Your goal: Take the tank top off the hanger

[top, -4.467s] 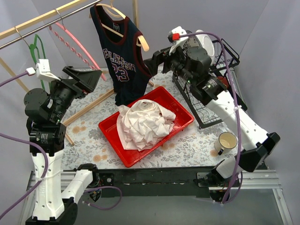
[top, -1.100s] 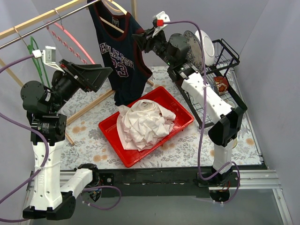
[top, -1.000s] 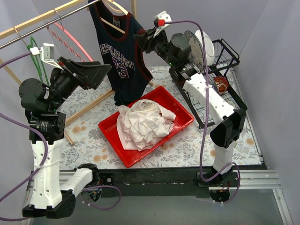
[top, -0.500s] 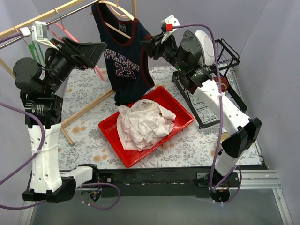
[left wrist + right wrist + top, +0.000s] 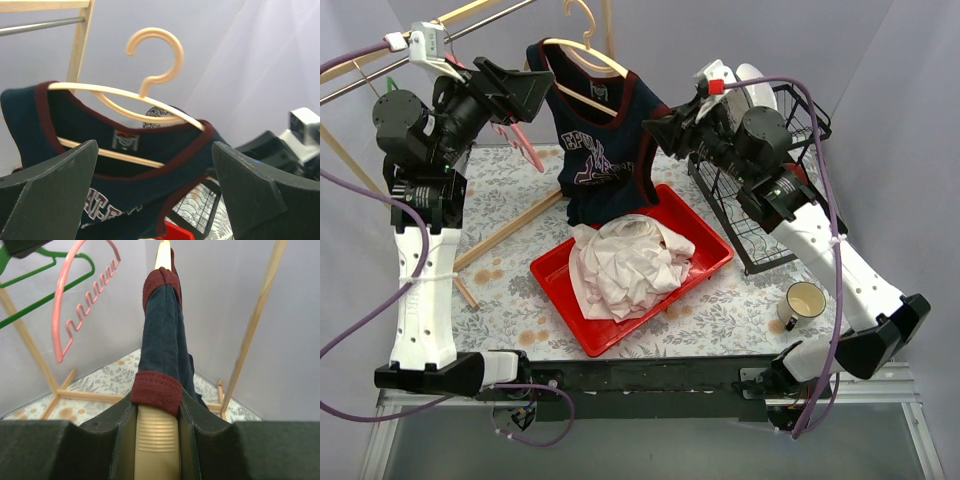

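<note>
The navy tank top with maroon trim hangs tilted on a cream hanger. The hanger's hook is off the rail and free in the air. My right gripper is shut on the hanger's right end. In the right wrist view the ribbed tip and the maroon strap edge sit between the fingers. My left gripper is open, level with the shirt's left shoulder and just short of it. In the left wrist view the neckline lies between the wide jaws.
A red tray holding a white cloth lies below the shirt. A wire basket with plates stands at the right, a mug in front of it. A pink hanger and a green one hang on the wooden rack.
The right gripper closed on the hanger and took its hook off the rail. The left arm rose toward the shirt's left shoulder, jaws still open.
</note>
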{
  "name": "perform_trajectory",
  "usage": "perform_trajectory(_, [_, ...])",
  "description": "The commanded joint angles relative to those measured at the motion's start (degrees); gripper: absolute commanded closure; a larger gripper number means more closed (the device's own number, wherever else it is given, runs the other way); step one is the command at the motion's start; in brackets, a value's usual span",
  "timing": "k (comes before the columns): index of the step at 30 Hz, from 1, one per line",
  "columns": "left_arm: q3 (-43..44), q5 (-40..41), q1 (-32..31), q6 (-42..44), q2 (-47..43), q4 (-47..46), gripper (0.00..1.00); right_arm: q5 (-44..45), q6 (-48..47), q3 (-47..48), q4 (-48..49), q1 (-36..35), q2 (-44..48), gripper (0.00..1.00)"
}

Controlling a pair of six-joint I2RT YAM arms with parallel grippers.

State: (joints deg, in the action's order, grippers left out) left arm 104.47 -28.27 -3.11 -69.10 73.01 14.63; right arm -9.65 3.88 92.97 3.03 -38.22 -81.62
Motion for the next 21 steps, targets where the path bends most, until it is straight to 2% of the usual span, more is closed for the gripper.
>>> perform_trajectory(1, [2.41, -1.96, -0.14, 2.57, 2.04, -1.97, 0.04, -3.35, 1.65, -4.10, 6.81, 0.25, 6.29, 0.99])
perform_trajectory(3, [2.32, -4.94, -0.05, 1.26, 3.36, -3.90, 0.06, -4.32, 2.62, -7.60, 8.48, 0.16, 7.88, 0.99])
perform_trajectory(4, [2.41, -6.17, -0.05, 0.90, 3.97, -4.61, 0.12, -5.28, 2.89, -8.41, 9.10, 0.16, 9.10, 0.99])
perform_trajectory(6, [2.41, -9.76, -0.22, -0.93, 5.56, -7.07, 0.17, -6.08, 3.50, -9.90, 10.15, 0.16, 9.90, 0.99])
perform_trajectory(9, [2.67, -9.61, -1.01, -2.26, 7.14, -8.21, 0.27, -6.96, 3.59, -10.09, 9.80, 0.16, 10.52, 0.99])
perform_trajectory(19, [1.36, -8.91, -5.58, -0.42, 8.72, -10.50, 0.26, -8.19, 4.65, -9.30, 10.68, 0.16, 10.78, 0.99])
perform_trajectory(21, [1.44, -8.56, -6.20, -0.07, 8.90, -10.85, 0.28, -8.54, 4.65, -9.65, 10.86, 0.16, 10.96, 0.99])
